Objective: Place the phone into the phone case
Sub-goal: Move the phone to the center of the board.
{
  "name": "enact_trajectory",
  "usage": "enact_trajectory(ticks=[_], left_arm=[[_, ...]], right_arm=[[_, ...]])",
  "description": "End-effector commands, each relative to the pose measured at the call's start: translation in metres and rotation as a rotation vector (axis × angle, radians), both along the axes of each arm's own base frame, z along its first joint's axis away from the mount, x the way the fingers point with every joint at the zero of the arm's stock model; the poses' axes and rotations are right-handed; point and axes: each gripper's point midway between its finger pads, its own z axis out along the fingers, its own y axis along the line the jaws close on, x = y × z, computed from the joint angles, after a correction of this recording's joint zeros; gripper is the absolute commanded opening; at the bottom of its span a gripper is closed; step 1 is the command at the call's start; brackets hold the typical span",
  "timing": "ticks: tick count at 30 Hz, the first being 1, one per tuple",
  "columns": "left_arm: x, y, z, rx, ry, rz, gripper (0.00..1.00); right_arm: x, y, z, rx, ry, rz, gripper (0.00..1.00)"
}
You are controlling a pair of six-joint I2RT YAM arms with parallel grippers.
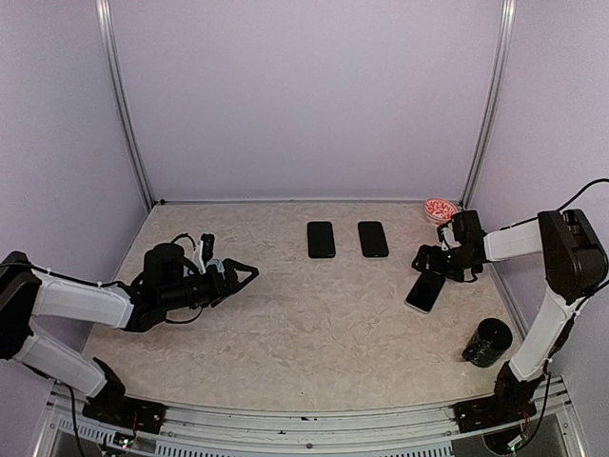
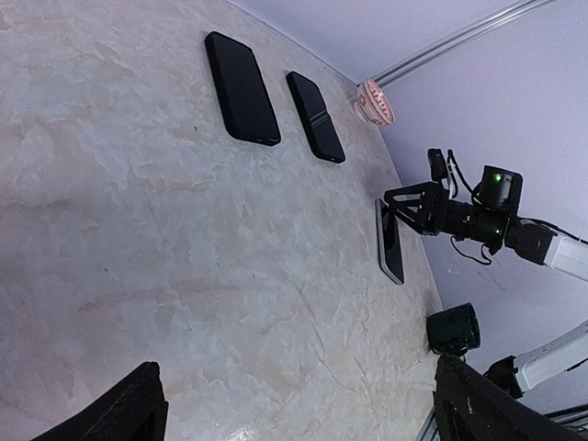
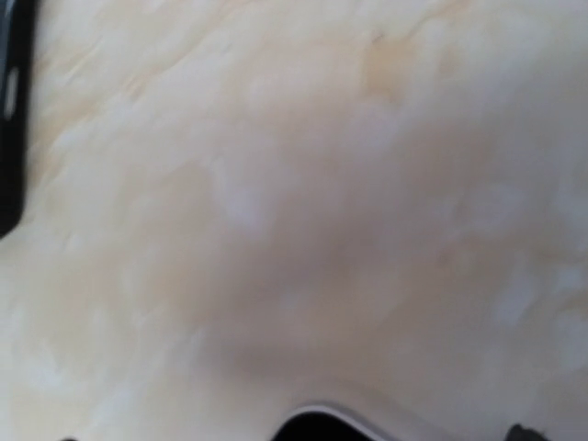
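So the whole thing plays out on the right side of the table [image 1: 285, 352]. The right arm is way nearer to the job than the left one. The right gripper [image 1: 428, 264] hangs low near the right edge, about halfway between the near and far edges. Its jaws are spread wide with nothing in them.

The phone [image 1: 425, 291] lies flat on the surface just to the near side of those jaws, pretty much under the fingertips. Its long axis sits on a diagonal: the far end points toward the right edge and the gripper, the near end swings in toward the middle. The right wrist view catches a rounded dark corner with a shiny rim at the bottom of the shot, which I'd guess is that phone.

Toward the far edge, left of the gripper, there's the left slab [image 1: 321, 239] and the right slab [image 1: 373, 239]. They lie side by side with their long axes running near to far. One is presumably the case, but honestly I can't tell which.

The left gripper [image 1: 244, 275] hovers over the left half, jaws wide and empty too, well apart from everything.

My read: the right arm takes the phone, and it'll have to turn to line up with that diagonal.
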Motion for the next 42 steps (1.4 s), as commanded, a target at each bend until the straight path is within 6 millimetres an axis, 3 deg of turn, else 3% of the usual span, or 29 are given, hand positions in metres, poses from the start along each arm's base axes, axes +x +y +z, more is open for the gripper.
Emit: enact_trajectory(ticks=[1,11,22,30,35,42], left_arm=[[0.001,-0.008,0.007,-0.025,-0.019,-0.023,0.99],[0.0,-0.008,0.009,-0.026,-0.021,-0.02,0.99],[0.003,-0.014,0.014,-0.033,-0.027,-0.031,0.99],[0.005,-0.015,0.017,-0.027,-0.036,-0.03,0.99],[0.007,-0.018,0.019,-0.029,-0.035,-0.036,0.99],[0.009,-0.024,0.02,-0.032,-0.036,-0.047,0.99]], right_arm=[[-0.039,0.027,-0.014,0.018,0.107,0.085,1.0],[-0.073,0.052,-0.017,0.003,0.157,0.161,1.0],[-0.102,0.061,-0.006,-0.003,0.163,0.195,1.0],[-0.138,0.077,-0.007,-0.004,0.177,0.232,1.0],[-0.159,0.095,-0.005,0.035,0.184,0.268,1.0],[-0.174,0.139,-0.002,0.075,0.183,0.348,1.0]])
